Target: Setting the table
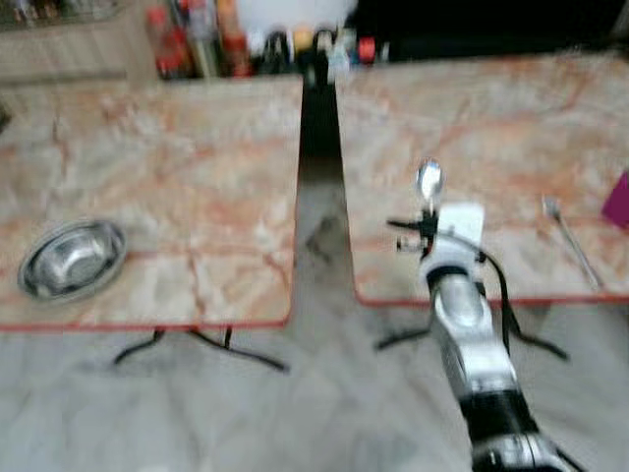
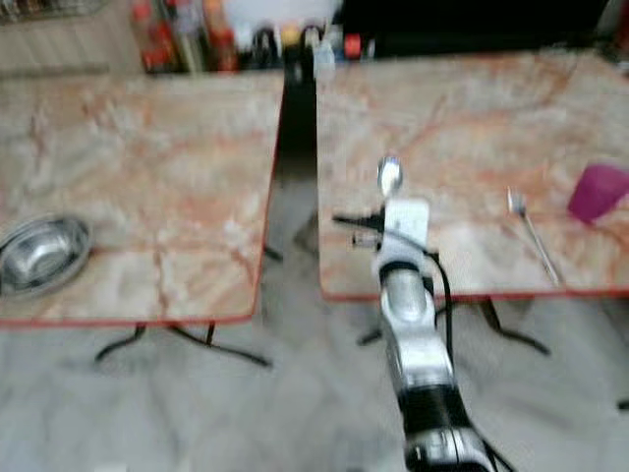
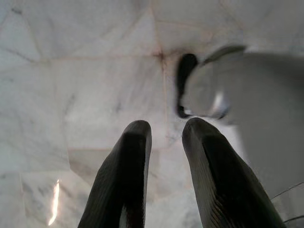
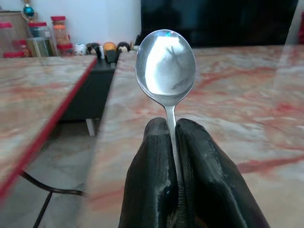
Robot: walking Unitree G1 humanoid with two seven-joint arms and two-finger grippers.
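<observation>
My right gripper [image 4: 174,130] is shut on a metal spoon [image 4: 166,66], whose bowl sticks out past the fingertips. In the eye views the spoon [image 1: 428,182] hangs over the near left part of the right marble table [image 1: 511,108]. A fork [image 1: 570,241] lies on that table near its front right, beside a purple cup [image 2: 598,191]. On the left marble table [image 1: 177,167] a steel bowl [image 1: 71,260] sits near the front edge. My left gripper [image 3: 164,130] hangs over pale floor tiles with a small gap between its black fingers [image 3: 126,166].
A dark gap [image 1: 316,128] separates the two tables, with marble floor [image 1: 314,393] in front. Jars and bottles [image 1: 197,39] line a low shelf behind the tables. Black table legs [image 1: 197,344] spread under each top.
</observation>
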